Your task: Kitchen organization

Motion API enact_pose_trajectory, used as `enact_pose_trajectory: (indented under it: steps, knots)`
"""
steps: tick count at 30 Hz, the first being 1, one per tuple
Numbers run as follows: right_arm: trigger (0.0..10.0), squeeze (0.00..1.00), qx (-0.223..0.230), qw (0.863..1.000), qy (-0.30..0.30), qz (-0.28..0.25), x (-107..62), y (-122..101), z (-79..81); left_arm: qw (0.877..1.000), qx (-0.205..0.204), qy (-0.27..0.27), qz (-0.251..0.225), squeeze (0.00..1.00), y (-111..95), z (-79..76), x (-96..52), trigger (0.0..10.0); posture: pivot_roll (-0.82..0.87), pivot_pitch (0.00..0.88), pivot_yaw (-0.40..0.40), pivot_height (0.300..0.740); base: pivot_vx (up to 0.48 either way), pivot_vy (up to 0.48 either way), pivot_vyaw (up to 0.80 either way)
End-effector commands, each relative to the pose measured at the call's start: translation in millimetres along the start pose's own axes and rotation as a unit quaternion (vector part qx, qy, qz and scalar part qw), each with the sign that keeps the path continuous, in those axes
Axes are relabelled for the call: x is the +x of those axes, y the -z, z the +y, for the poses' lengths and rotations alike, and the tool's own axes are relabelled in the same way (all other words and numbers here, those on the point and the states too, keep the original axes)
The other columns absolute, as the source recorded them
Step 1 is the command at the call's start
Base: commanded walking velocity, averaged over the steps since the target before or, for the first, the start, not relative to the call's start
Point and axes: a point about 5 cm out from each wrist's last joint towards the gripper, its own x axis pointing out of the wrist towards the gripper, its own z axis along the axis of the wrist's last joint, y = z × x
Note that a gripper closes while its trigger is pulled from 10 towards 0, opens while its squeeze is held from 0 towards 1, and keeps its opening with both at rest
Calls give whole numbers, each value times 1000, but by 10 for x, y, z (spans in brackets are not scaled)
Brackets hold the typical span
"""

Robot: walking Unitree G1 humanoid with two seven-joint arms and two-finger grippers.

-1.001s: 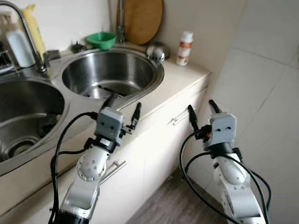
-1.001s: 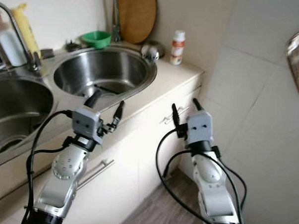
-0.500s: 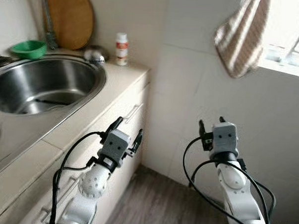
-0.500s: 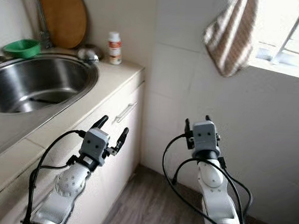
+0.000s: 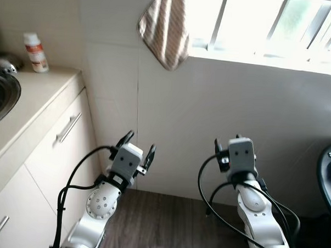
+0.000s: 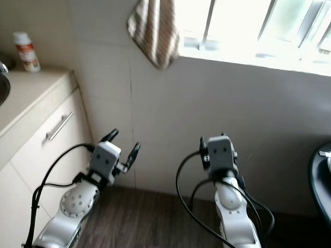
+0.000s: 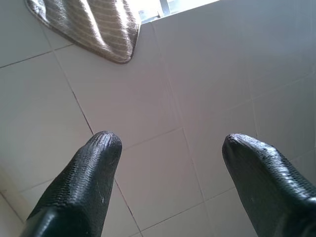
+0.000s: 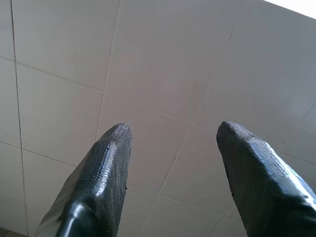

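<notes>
Nearest to you, both arms are up in front of a tiled wall (image 5: 210, 104) over dark wood floor (image 5: 166, 223). Your left pincer (image 5: 137, 147) has its fingers spread apart and holds nothing; the right pincer (image 8: 170, 143) is spread apart and empty as well, aimed at bare tile. Off at 9 o'clock there's the bench (image 5: 29, 104) with white drawers and bar handles. At about 10 o'clock, at the bench's far end, sits a small white bottle (image 5: 35, 52) with a red label. Up at 12 o'clock a striped towel (image 5: 165, 26) hangs by the window (image 5: 269, 24). A dark round table edge (image 5: 327, 180) pokes in at 3 o'clock.
</notes>
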Motion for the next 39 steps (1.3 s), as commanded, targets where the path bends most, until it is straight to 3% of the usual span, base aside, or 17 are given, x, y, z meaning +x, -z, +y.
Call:
enact_pose_trajectory:
  steps: [1, 6, 8, 21, 33, 39]
  knots:
    - [10000, 0, 0, 1000, 5, 20, -12, 59, -47, 1000, 0, 12, -1, 0, -12, -67, 19, 10000, 36, 0, 0, 740, 0, -480, -800]
    - [10000, 0, -6, 1000, -1, 15, -20, 46, -36, 1000, -3, 12, 0, 0, -9, -77, 13, 10000, 34, 0, 0, 740, 0, -480, -800]
    - [10000, 0, -22, 1000, -9, 20, -21, 64, -22, 1000, -4, 13, 1, 0, -3, -85, 14, 10000, 34, 0, 0, 740, 0, -480, 0]
    - [10000, 0, -25, 999, -19, 24, -7, 60, 7, 1000, -9, 13, -3, 0, -13, -77, 30, 10000, 34, 0, 1, 740, 0, -480, 0]
    - [10000, 0, -16, 999, 6, 36, 91, 28, -177, 999, -35, -2, 0, 0, 10, -50, 38, 10000, 28, 0, 3, 740, 0, -42, 0]
    - [10000, 0, 5, 997, 15, 69, 197, 64, -301, 999, -50, -6, 9, 0, 40, -53, 41, 10000, 27, 0, 0, 740, 0, 0, 0]
